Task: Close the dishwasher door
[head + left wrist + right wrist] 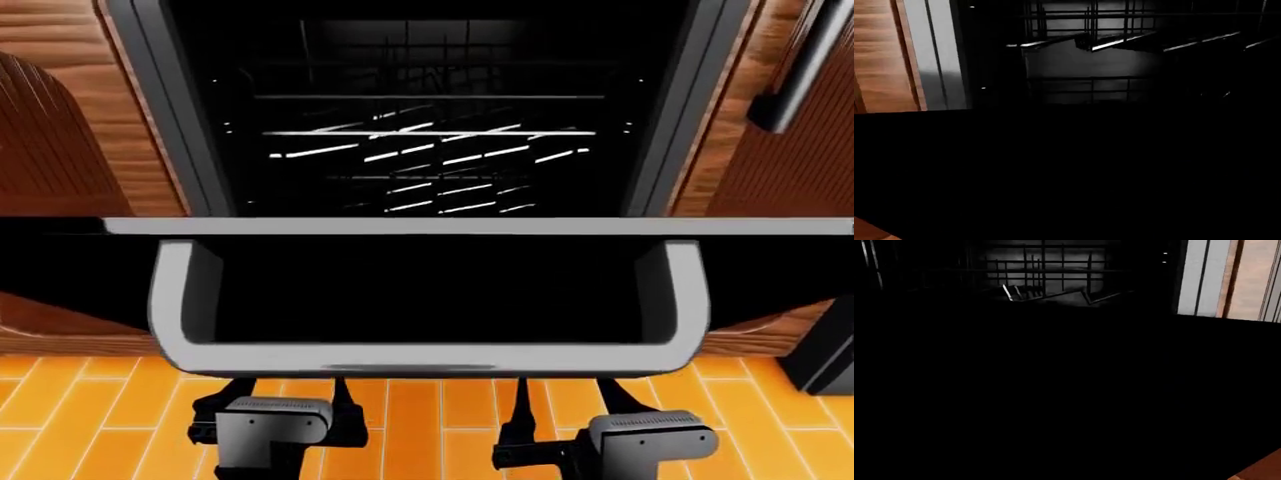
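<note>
Nearest in head view: left claw [278, 400] and right claw [574, 405] low over orange plank floor [414, 410], tips hidden under the handle, so can't tell if wide or narrow. Just beyond, dishwasher door [427, 290] hanging open w/ grey U-shaped handle [427, 355] toward robot. Farthest: dark interior w/ wire racks [427, 150], wood cabinets [54, 130] either side.

No text, label, brand, number or sign can be read in any view; the door [427, 280] and racks [427, 150] bear no readable marks.
</note>
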`<state>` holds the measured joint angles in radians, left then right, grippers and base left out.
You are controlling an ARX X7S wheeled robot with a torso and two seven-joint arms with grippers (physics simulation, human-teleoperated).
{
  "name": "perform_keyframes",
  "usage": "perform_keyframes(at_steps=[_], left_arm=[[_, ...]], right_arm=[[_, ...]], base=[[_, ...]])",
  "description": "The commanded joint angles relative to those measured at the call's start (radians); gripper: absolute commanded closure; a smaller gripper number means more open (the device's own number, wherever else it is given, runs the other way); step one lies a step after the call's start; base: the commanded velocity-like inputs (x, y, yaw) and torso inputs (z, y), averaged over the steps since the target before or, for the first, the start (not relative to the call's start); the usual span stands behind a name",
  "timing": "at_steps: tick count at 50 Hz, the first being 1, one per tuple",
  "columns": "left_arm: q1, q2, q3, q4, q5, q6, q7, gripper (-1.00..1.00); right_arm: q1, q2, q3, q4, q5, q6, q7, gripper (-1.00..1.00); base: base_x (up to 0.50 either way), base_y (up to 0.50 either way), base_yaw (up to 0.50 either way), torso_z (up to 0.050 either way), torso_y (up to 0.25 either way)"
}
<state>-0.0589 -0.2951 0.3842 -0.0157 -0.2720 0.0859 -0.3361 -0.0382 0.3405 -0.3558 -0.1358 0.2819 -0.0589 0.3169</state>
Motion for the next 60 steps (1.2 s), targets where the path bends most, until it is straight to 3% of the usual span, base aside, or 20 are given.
perform_keyframes(at_steps=[1, 14, 25, 34, 46, 60], left_arm=[[0.0, -0.002, 0.003, 0.001, -0.001, 0.001, -0.003, -1.0], [0.012, -0.01, 0.002, 0.038, 0.011, 0.002, -0.027, -1.0], [0.103, -0.064, 0.043, 0.387, 0.179, -0.135, -0.158, -1.0], [0.115, -0.097, 0.066, 0.635, 0.28, -0.324, -0.196, -1.0], [-0.101, -0.111, -0.002, 0.675, 0.193, -0.55, -0.097, -1.0], [-0.33, -0.108, 0.0, 0.713, 0.187, -0.823, -0.053, -1.0]], right_arm=[[-0.001, 0.002, 0.0, -0.001, 0.013, -0.001, -0.003, -1.0], [-0.02, 0.014, 0.01, -0.032, 0.035, -0.027, -0.008, -1.0], [-0.141, 0.149, 0.092, -0.335, 0.195, -0.031, -0.026, -1.0], [-0.113, 0.204, 0.138, -0.503, 0.291, 0.037, 0.027, -1.0], [0.075, 0.197, 0.14, -0.593, 0.339, 0.185, 0.143, -1.0], [0.341, 0.203, 0.151, -0.613, 0.446, 0.391, 0.266, -1.0]], base=[[0.0, 0.0, 0.0, 0.0, 0.0], [0.0, 0.0, 0.0, 0.0, 0.0], [0.0, 0.0, 0.0, 0.0, 0.0], [0.0, 0.0, 0.0, 0.0, 0.0], [0.0, 0.0, 0.0, 0.0, 0.002], [0.0, 0.0, 0.0, 0.0, 0.004]])
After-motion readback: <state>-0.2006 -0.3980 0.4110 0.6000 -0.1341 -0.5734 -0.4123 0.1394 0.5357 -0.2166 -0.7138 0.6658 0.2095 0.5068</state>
